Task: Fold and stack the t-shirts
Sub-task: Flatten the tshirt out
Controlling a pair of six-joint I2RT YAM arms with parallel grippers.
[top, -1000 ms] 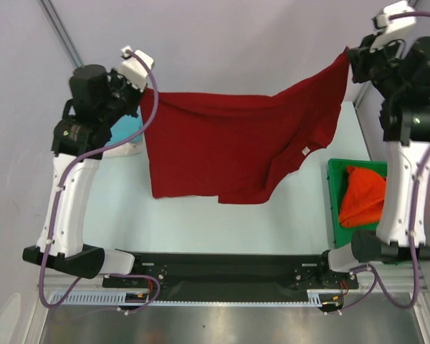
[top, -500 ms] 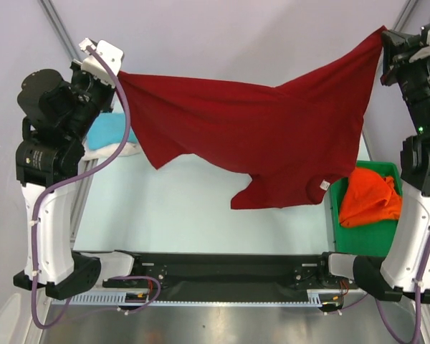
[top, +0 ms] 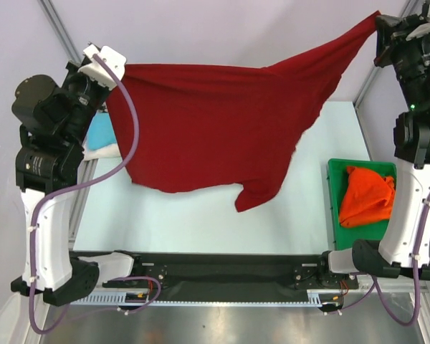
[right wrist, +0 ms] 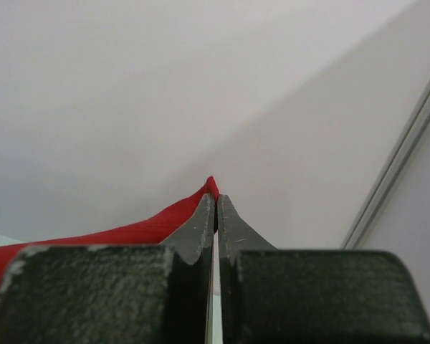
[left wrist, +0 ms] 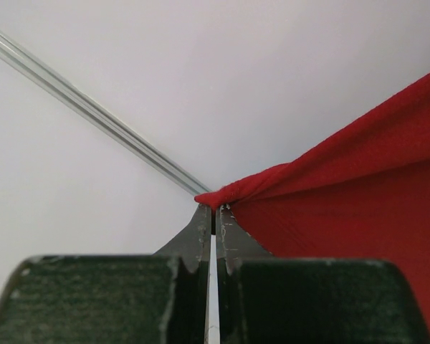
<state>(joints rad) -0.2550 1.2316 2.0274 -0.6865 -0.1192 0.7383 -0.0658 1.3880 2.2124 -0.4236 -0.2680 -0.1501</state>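
A dark red t-shirt (top: pixel 215 122) hangs spread in the air between both arms, high above the table. My left gripper (top: pixel 117 69) is shut on its left corner; in the left wrist view the gripper (left wrist: pixel 214 209) pinches a bunched red edge (left wrist: pixel 236 192). My right gripper (top: pixel 378 23) is shut on the far right corner, seen in the right wrist view as a gripper (right wrist: pixel 216 197) with red cloth (right wrist: pixel 129 231) trailing left. An orange t-shirt (top: pixel 365 195) lies crumpled in the green tray (top: pixel 335 172). A turquoise t-shirt (top: pixel 100 131) on a cream white one (top: pixel 100 153) lies at the left, partly hidden by my left arm.
The pale table (top: pixel 193 215) lies below the hanging shirt. Metal frame posts (top: pixel 57 29) rise at the back corners. The black base rail (top: pixel 229 269) runs along the near edge.
Both arms have lifted and spread apart, drawing the dark red shirt taut and higher. The lower hem has swung, and the shirt now hangs wider than a second ago.
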